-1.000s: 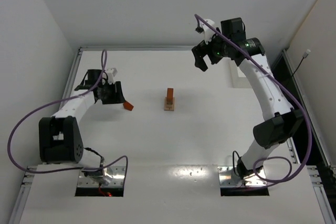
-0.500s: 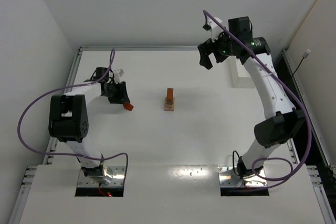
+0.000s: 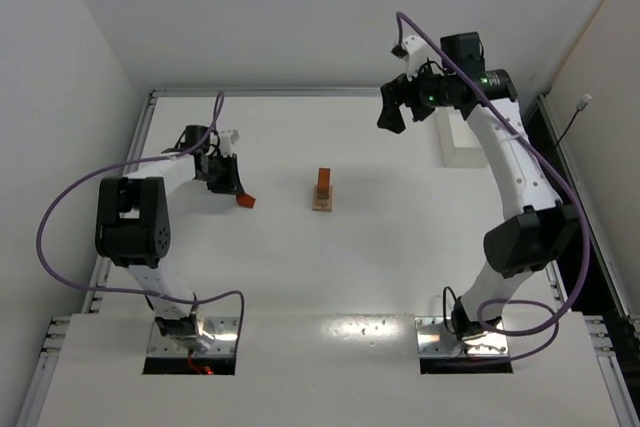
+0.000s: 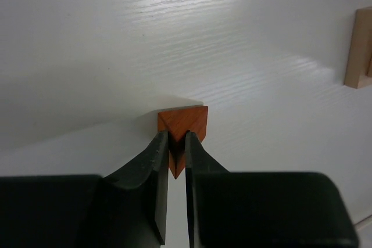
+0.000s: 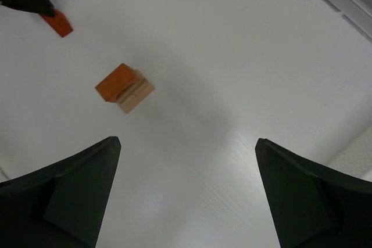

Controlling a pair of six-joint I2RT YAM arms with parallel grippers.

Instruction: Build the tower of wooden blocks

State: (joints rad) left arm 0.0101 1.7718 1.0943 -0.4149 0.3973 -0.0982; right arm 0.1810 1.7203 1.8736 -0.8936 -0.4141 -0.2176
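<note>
Change since earlier: left arm's elbow is standing higher over the left edge of the table (image 3: 400, 247); its pincer has been closing in on the orange wedge; right arm is sitting slightly farther toward the far right corner
Left pincer (image 4: 176, 143): fully closed on the orange wedge (image 4: 182, 121); both fingers are pinching the lower point of its triangular face, so the hold is looking narrow
Orange wedge: lying toward the left edge of the table, roughly midway between the far and near edges; it appears to be resting on the surface and not yet lifted
Right pincer (image 5: 186, 140): hanging high near the far right corner with its fingers spread wide; it is gripping nothing
Wood block tower (image 3: 322, 190): standing near the middle of the table, well apart from the wedge; so far only a pale base with an orange block on top is showing
Step in hand: picking up the wedge for the tower, as I judge it
Doing it well: lifting straight up and slowly, since sloped faces are likely to be slipping out of a tip-only pinch; keeping the wedge level while carrying it toward the middle; lowering it squarely over the top block before releasing; keeping the fingers off the narrow stack, which is looking easy to topple
</note>
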